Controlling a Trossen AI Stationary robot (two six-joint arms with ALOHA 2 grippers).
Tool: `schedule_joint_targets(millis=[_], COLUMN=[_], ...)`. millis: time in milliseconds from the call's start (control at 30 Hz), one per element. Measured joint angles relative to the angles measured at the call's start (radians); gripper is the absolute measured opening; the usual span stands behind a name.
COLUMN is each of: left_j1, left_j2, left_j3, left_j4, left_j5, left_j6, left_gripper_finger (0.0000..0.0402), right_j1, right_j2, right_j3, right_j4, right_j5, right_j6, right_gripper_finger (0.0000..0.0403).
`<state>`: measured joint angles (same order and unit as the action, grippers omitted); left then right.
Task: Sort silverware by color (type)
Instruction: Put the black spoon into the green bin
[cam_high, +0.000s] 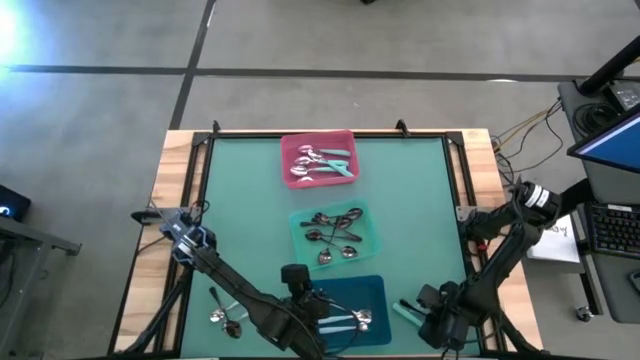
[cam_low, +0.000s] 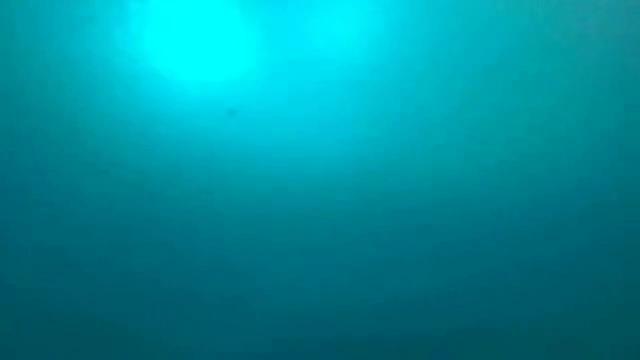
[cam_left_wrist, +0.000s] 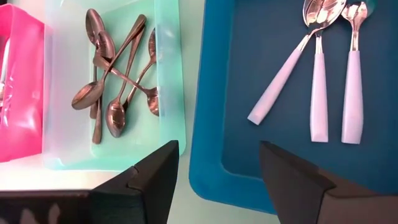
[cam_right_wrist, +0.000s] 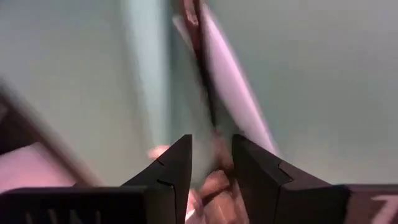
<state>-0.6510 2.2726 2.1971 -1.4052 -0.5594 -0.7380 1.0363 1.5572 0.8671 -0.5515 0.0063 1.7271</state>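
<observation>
Over the dark-teal tray (cam_high: 372, 290) at the worktop's near edge: left end effector (cam_left_wrist: 217, 163) half open, empty, above three pale-handled spoons (cam_left_wrist: 318, 87) already laid inside. Mint tray (cam_left_wrist: 169, 74) holds the dark spoons (cam_high: 335, 232); pink tray (cam_high: 318, 140) holds teal-handled ones. Right end effector (cam_right_wrist: 211, 163) low at the near right, narrow around what looks like a dark spoon (cam_right_wrist: 227, 87) — view blurred. Loose spoons (cam_high: 225, 315) remain near left. Sorting mostly done.

Legible markings: we find none. The sheet of paper (cam_high: 556, 238) just beside the counter's (cam_high: 400, 190) right edge bears dark marks we cannot read. The trays, spoons and arms carry no lettering we can make out.
</observation>
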Motion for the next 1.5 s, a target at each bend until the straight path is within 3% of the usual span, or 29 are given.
schedule_joint_targets(millis=[267, 567, 800, 967, 1267, 1500], left_j1=[0.000, -0.006, -0.029, -0.060, -0.143, -0.180], left_j2=[-0.001, -0.002, -0.005, -0.007, -0.008, -0.012], left_j3=[0.000, 0.000, 0.038, 0.046, -0.002, -0.065], left_j4=[-0.004, -0.031, -0.108, -0.166, -0.166, -0.166], left_j5=[0.000, 0.018, 0.026, 0.066, 0.238, 0.322], left_j6=[-0.004, -0.033, -0.086, -0.169, -0.297, -0.412], left_gripper_finger=[0.0196, 0.0172, 0.0169, 0.0168, 0.0168, 0.0168], right_j1=[-0.002, -0.002, -0.002, -0.006, -0.115, -0.265], right_j2=[0.029, 0.041, 0.006, -0.039, -0.118, -0.163], right_j3=[0.001, -0.001, -0.004, 0.002, 0.060, 0.133], right_j4=[-0.020, -0.033, -0.030, -0.044, -0.047, -0.081], right_j5=[0.016, 0.018, 0.022, 0.126, 0.249, 0.258], right_j6=[-0.024, -0.054, -0.075, -0.109, -0.369, -0.655], right_gripper_finger=[0.0102, 0.0021, 0.0011, 0.0010, 0.0009, 0.0009])
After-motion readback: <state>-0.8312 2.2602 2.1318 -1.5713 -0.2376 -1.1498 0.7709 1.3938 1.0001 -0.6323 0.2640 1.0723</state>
